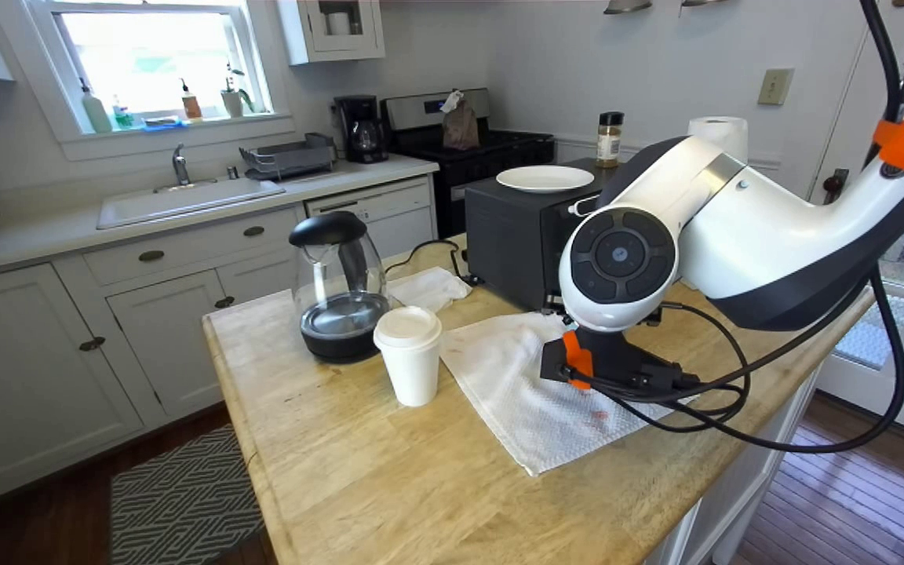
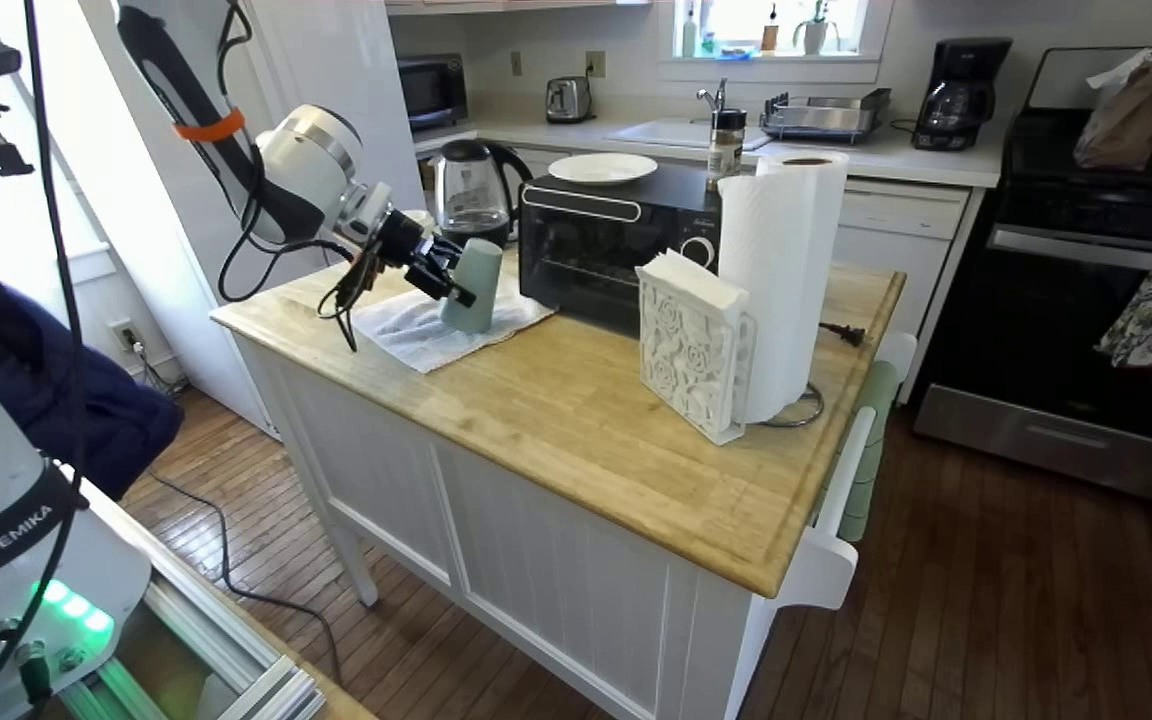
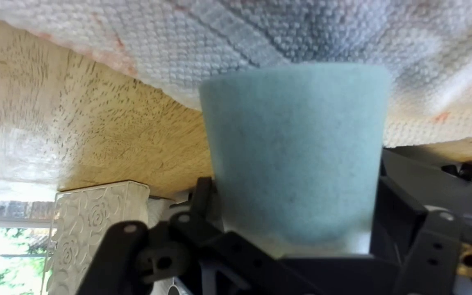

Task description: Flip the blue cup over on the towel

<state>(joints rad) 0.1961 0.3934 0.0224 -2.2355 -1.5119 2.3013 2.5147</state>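
Blue cup [image 2: 482, 273]: over the towel [image 1: 526, 416], near the edge facing the napkin holder [image 2: 686, 345]; contact with the towel, cannot tell. In an exterior view the arm [image 1: 758, 243] hides it.
Blue cup axis: tilted off upright, upper end leaning away from the gripper [image 3: 295, 184]. Wider end points down at the towel; mouth itself out of sight.
Gripper: fingers [image 3: 202, 198] spread to the blue cup's width, one each side, opening.
Towel: rumpled, lying near the long edge of the table [image 1: 342, 479], strip of table between.
Room: broad stretch of table from towel to napkin holder. White cup [image 1: 411, 369] stands just beside another towel edge; oven [image 2: 586, 245] also near the towel.
White cup: upright, lidded, contents hidden.
Kettle [image 1: 340, 290]: upright near the white cup, lid down; fill level, cannot tell.
Oven: door closed, interior dark; plate [image 2: 603, 168] and jar [image 2: 725, 155] on top.
Jar: tan filling, dark cap.
Napkin holder: packed with white napkins [image 2: 701, 280].
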